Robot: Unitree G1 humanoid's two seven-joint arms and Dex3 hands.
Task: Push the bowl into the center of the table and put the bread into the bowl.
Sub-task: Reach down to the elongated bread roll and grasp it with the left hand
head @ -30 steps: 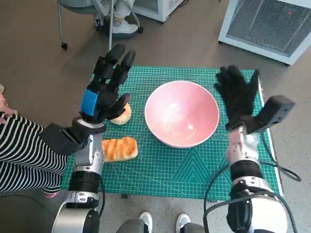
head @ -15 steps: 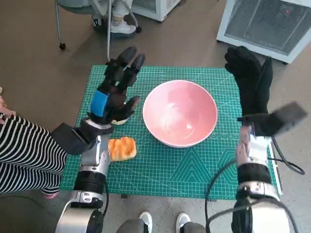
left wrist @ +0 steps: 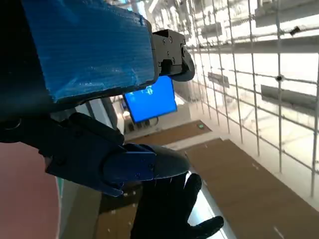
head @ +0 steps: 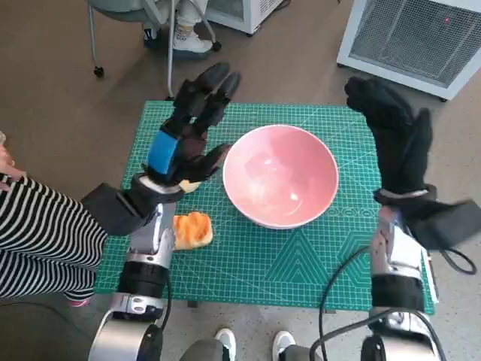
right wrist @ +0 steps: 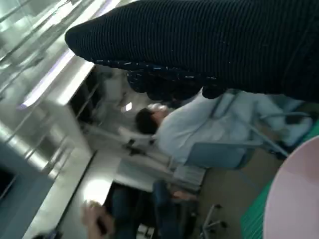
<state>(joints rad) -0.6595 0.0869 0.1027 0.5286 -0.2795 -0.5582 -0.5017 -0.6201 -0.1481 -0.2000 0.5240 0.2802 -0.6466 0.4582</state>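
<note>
Only the head view took in the whole counter (head: pixel 301 263): the pink bowl (head: pixel 280 175) sat near the middle of the green mat (head: pixel 248 263), with the bread (head: pixel 192 229) beside it, partly under the left arm. The right wrist view caught just the bowl's rim (plus a seated person (right wrist: pixel 199 127)). The left robot hand (head: pixel 188 135) hung spread and empty above the mat; the right robot hand (head: pixel 394 139), fingers extended, held nothing.

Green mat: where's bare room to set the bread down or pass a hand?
The green mat is bare along its near edge, between the bowl and the table front. It is crowded left of the bowl, where the left hand hangs over the bread.
</note>
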